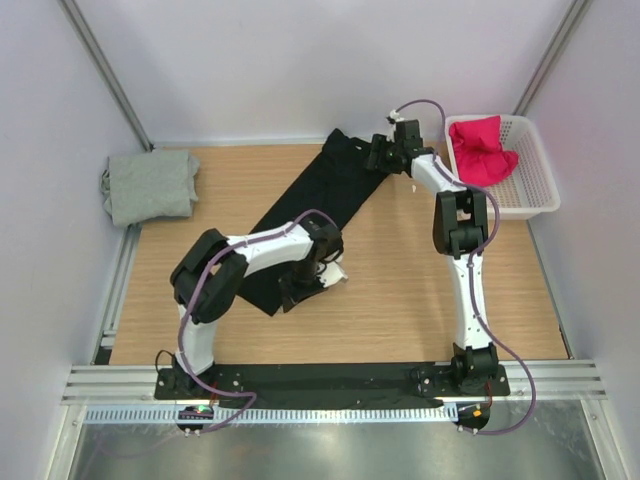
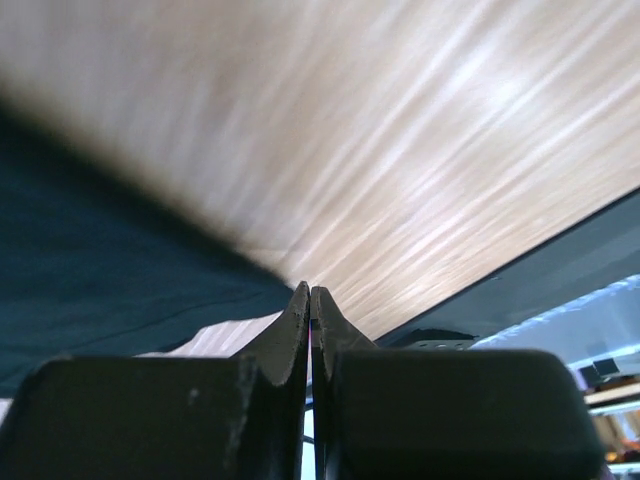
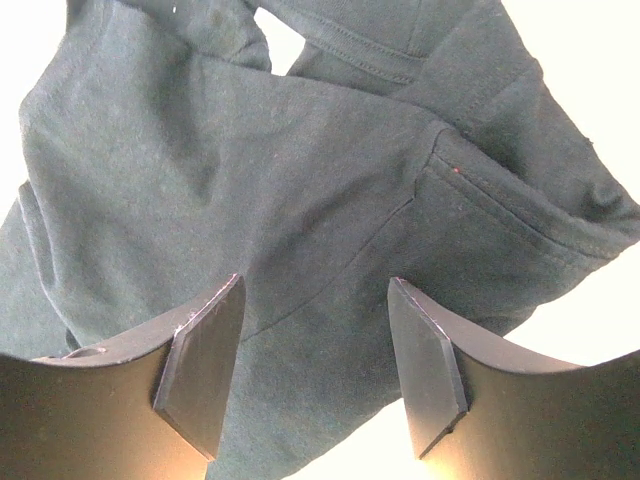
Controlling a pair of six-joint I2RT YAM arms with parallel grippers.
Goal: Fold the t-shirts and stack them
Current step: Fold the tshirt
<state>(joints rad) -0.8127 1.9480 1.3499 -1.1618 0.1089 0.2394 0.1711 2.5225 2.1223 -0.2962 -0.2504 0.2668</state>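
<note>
The black t-shirt (image 1: 322, 195) lies as a long narrow strip, slanting from the back middle of the table toward the front left. My left gripper (image 1: 294, 296) is shut at its near end; in the left wrist view the closed tips (image 2: 310, 291) point at the wood, with the dark cloth (image 2: 100, 260) just to the left and nothing visible between them. My right gripper (image 1: 378, 153) is open over the shirt's far end; its wrist view shows the gripper (image 3: 315, 295) with bunched black cloth (image 3: 300, 170) below. A folded grey t-shirt (image 1: 150, 185) lies at the far left. A magenta-red t-shirt (image 1: 483, 150) lies crumpled in the basket.
The white mesh basket (image 1: 535, 195) stands at the back right corner. A small white patch (image 1: 336, 277) shows beside the left gripper. Bare wood table (image 1: 400, 290) spreads between the arms. Walls close the sides and back.
</note>
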